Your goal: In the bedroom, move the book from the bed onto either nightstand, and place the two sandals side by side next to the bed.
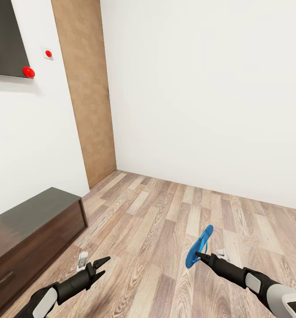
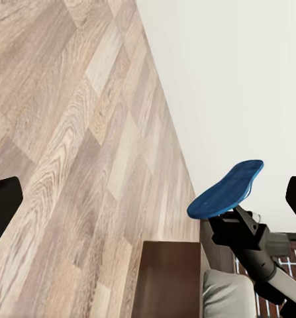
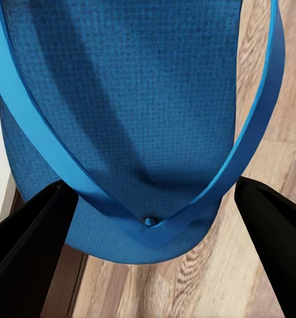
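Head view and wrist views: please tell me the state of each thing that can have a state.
Sandal: lifted off the floor, held at one end by the right gripper.
Right gripper: shut on the sandal.
Left gripper: open, holding nothing.
Wooden door: closed.
Low dark cabinet: drawers closed.

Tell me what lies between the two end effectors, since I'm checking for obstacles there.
Nothing solid: in the head view, bare wood-plank floor shows between the left end effector and the right end effector, which grips a blue sandal.
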Motion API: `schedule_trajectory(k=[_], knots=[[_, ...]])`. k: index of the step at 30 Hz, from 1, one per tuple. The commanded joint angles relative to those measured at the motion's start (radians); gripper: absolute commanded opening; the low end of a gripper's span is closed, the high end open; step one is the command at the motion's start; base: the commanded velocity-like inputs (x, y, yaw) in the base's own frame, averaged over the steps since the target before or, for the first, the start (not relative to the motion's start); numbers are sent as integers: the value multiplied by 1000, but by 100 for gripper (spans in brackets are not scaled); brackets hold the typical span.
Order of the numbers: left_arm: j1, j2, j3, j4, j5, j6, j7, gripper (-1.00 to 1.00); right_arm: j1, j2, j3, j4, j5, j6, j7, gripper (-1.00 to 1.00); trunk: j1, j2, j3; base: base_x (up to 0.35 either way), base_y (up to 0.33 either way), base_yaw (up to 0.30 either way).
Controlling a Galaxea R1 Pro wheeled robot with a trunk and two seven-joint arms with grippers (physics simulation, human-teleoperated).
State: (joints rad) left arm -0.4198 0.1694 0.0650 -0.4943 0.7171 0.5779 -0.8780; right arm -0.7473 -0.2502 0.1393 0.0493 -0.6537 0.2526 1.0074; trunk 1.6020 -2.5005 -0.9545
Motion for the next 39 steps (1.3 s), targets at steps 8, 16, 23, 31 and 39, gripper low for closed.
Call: schedule_trajectory(k=[8, 16, 23, 31, 39], knots=[[0, -1, 1, 9, 7, -16, -1, 100, -2, 2, 11, 3, -4, 0, 0, -100, 0, 0, -2, 0, 0, 58], [0, -1, 1, 11, 7, -18, -1, 100, -2, 2, 11, 3, -3, -3, -8, -100, 0, 0, -6, 0, 0, 226], [0, -1, 1, 11, 7, -18, -1, 100, -2, 2, 12, 3, -1, -3, -9, -100, 0, 0, -10, 0, 0, 252], [0, -1, 1, 12, 8, -18, -1, 100, -2, 2, 12, 3, -1, -3, -8, -100, 0, 0, -14, 0, 0, 254], [0, -1, 1, 13, 8, -18, -1, 100, -2, 4, 11, 3, 0, -3, -9, -100, 0, 0, -18, 0, 0, 255]])
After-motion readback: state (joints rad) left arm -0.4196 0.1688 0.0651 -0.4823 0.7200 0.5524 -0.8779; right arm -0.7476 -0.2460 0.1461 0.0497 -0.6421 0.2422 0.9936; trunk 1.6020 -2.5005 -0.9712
